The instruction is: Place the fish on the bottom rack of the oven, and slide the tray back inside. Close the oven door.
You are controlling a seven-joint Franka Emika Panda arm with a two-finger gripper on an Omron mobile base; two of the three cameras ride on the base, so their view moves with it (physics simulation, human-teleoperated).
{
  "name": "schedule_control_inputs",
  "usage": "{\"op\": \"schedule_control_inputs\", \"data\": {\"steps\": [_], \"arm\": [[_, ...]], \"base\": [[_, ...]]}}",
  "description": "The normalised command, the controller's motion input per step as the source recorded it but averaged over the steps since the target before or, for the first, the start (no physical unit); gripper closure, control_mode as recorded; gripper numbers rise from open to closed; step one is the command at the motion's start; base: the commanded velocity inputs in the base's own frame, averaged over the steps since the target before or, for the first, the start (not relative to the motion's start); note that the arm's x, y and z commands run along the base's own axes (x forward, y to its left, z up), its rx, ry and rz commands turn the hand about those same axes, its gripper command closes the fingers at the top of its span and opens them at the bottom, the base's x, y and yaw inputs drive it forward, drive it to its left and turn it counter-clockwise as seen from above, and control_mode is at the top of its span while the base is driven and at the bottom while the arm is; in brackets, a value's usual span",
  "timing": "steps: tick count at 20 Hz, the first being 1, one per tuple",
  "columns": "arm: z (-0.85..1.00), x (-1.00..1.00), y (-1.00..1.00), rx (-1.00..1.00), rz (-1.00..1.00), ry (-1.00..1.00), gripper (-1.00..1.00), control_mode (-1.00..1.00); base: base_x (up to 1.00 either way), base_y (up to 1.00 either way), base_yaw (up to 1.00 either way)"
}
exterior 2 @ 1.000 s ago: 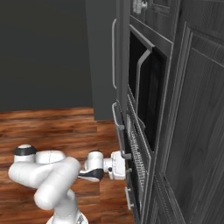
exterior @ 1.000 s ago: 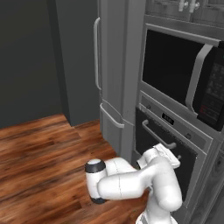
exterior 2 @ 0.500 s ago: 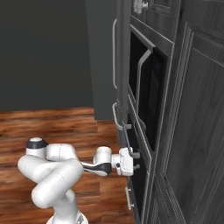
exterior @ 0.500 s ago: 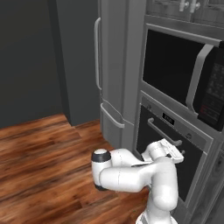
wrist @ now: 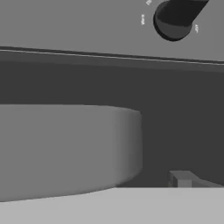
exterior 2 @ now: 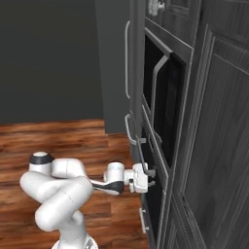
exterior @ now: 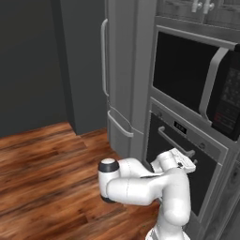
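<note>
Left base view: the oven [exterior: 185,164] sits in the dark cabinet wall below the black-windowed appliance [exterior: 197,82], its door [exterior: 176,168] upright and closed. The door's silver handle [exterior: 174,140] runs level across the top of the door, long axis side to side, and the gripper [exterior: 190,161] is at the handle's right end. Small pale marks show on the display [exterior: 181,126], too small to read. The right base view gives the side-on look: the arm reaches level, and the gripper [exterior 2: 150,177] meets the oven front edge-on. In the hand view the handle [wrist: 70,148] is a broad grey bar right up close, with a dark knob [wrist: 175,19] ringed by unreadable white ticks above. The jaws look spread apart, not closed around the handle, though I cannot tell for sure.
</note>
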Motion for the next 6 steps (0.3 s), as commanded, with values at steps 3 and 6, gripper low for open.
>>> {"op": "schedule_control_inputs", "data": {"steps": [3,6], "arm": [[0.00,0.00,-0.05,0.01,0.00,0.00,-1.00,-1.00],[0.00,0.00,0.00,0.00,0.00,0.00,-1.00,-1.00]], "base": [[0.00,0.00,0.00],[0.00,0.00,0.00]]}}
